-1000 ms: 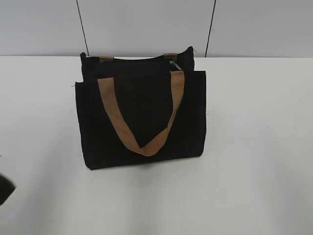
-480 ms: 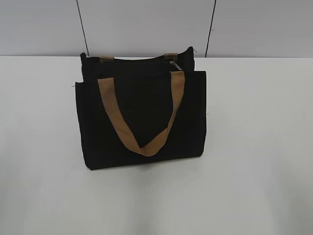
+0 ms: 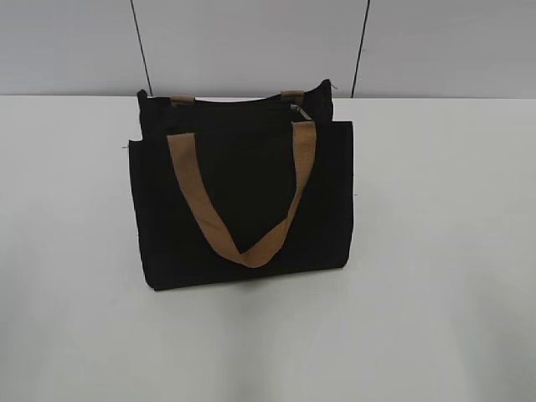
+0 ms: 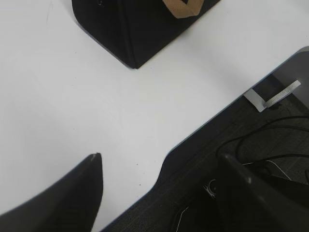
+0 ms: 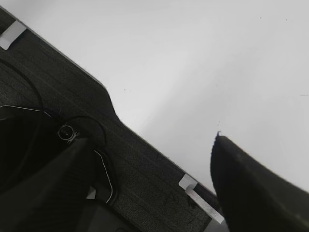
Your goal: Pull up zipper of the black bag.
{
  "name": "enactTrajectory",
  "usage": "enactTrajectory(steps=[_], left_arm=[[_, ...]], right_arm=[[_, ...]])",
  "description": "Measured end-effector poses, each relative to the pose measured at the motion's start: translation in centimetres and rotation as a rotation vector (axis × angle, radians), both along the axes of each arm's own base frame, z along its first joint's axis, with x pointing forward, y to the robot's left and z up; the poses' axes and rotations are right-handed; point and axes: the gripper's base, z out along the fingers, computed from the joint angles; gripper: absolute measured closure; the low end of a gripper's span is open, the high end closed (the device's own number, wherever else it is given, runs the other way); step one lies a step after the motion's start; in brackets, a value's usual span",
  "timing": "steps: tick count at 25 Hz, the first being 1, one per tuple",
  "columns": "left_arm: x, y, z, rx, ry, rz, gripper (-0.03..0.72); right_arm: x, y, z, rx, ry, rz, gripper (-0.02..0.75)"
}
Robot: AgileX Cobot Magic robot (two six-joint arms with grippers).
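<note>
The black bag (image 3: pixel 243 201) stands upright in the middle of the white table, its front pocket panel facing the camera. One tan strap handle (image 3: pixel 243 243) hangs in a V down the front. The zipper (image 3: pixel 243 100) runs along the top rim, with a small greyish pull (image 3: pixel 300 110) near the right end. Neither gripper shows in the exterior view. In the left wrist view the left gripper (image 4: pixel 159 155) is open and empty over the table's near edge, with the bag's lower corner (image 4: pixel 140 29) far ahead. The right gripper (image 5: pixel 148 139) is open and empty over the table edge; no bag shows there.
The white table (image 3: pixel 435 251) ends at a grey back wall (image 3: pixel 251 42). Both wrist views show the table's near edge with a dark base, cables (image 4: pixel 270 145) and white tape strips (image 5: pixel 200 198) below it.
A dark gripper part at the lower left edge of the exterior view one second ago has left the picture. The bag has not moved.
</note>
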Motion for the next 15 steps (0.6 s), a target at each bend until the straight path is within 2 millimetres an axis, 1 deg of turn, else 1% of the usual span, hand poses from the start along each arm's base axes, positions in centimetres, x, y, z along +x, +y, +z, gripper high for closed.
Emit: enactTrajectory(steps=[6, 9, 12, 15], left_arm=[[0.0, 0.0, 0.0, 0.0, 0.0, 0.0, 0.145], [0.1, 0.1, 0.0, -0.002, 0.002, 0.05, 0.145], [0.2, 0.9, 0.1, -0.016, -0.015, 0.209, 0.148], [-0.4, 1.9, 0.3, -0.046, -0.061, 0.397, 0.165]], right_arm=[[0.0, 0.0, 0.0, 0.005, 0.0, 0.001, 0.161], [-0.1, -0.1, 0.1, 0.022, -0.008, -0.029, 0.161], [-0.7, -0.7, 0.3, 0.055, -0.055, -0.131, 0.161], [-1.6, -1.5, 0.6, 0.085, -0.14, -0.27, 0.161]])
